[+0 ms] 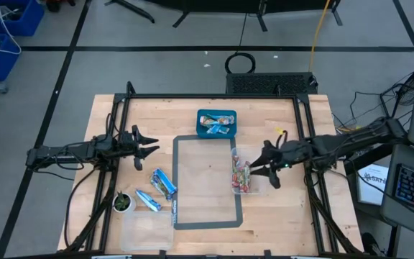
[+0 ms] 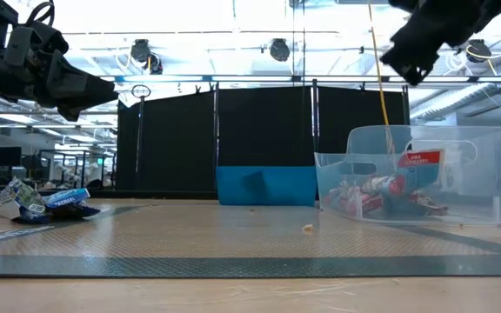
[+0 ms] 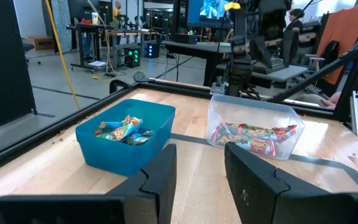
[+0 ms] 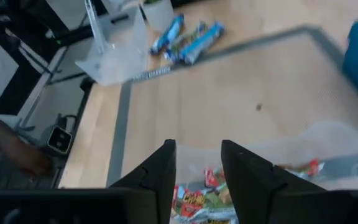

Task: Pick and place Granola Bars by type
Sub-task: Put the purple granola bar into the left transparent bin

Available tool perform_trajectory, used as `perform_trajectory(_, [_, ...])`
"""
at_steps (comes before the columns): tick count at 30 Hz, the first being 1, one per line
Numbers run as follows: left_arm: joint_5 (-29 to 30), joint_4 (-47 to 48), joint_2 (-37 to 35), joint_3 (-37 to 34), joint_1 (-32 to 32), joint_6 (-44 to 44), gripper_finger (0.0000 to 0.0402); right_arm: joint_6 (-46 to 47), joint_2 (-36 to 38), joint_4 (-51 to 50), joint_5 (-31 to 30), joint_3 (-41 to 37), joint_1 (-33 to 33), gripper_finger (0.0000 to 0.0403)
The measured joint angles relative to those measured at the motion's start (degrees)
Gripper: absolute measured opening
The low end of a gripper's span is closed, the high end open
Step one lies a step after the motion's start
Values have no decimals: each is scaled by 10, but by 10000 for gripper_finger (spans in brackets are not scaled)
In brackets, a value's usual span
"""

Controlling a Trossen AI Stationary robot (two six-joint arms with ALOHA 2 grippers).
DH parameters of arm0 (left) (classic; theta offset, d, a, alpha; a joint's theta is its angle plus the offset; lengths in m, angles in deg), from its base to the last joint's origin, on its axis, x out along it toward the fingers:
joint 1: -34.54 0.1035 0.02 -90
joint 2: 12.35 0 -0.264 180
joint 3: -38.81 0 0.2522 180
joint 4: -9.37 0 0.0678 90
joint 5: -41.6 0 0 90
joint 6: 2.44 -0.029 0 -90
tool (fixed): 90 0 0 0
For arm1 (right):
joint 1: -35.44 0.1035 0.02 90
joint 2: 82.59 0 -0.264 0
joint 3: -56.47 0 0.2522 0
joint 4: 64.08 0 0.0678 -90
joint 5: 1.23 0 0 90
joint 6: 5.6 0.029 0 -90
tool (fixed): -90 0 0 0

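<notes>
the blue-and-white granola bars (image 1: 162,183) lie loose on the bench (image 1: 207,237), well away from both jaws; light, crinkly, slippery wrappers, best pinched across the narrow middle. left jaws (image 1: 151,142) apart, empty. right jaws (image 1: 259,164) apart, empty, above the clear bin (image 1: 254,188) of red bars (image 1: 240,176)

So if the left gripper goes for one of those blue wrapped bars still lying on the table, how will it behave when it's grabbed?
The blue wrapped bars look small and flat, so probably light. Their shiny wrappers may slip or crinkle between the fingers. Lying flat on the wood, they shouldn't roll, but a nudge would likely slide them.
</notes>
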Motion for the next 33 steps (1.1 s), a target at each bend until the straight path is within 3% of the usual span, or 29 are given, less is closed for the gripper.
perform_trajectory(7, [0, 0, 0, 0, 0, 0, 138, -56, 70, -2, -4, -8, 0, 99])
perform_trajectory(13, [0, 0, 0, 0, 0, 0, 138, -66, 144, 9, -32, -79, 0, 84])
perform_trajectory(17, [0, 0, 0, 0, 0, 0, 138, -67, 202, 53, -31, -144, 0, 80])
perform_trajectory(24, [0, 0, 0, 0, 0, 0, 138, -149, 291, 169, -33, -245, 0, 79])
perform_trajectory(33, [0, 0, 0, 0, 0, 0, 138, -195, 318, 247, -32, -300, 0, 79])
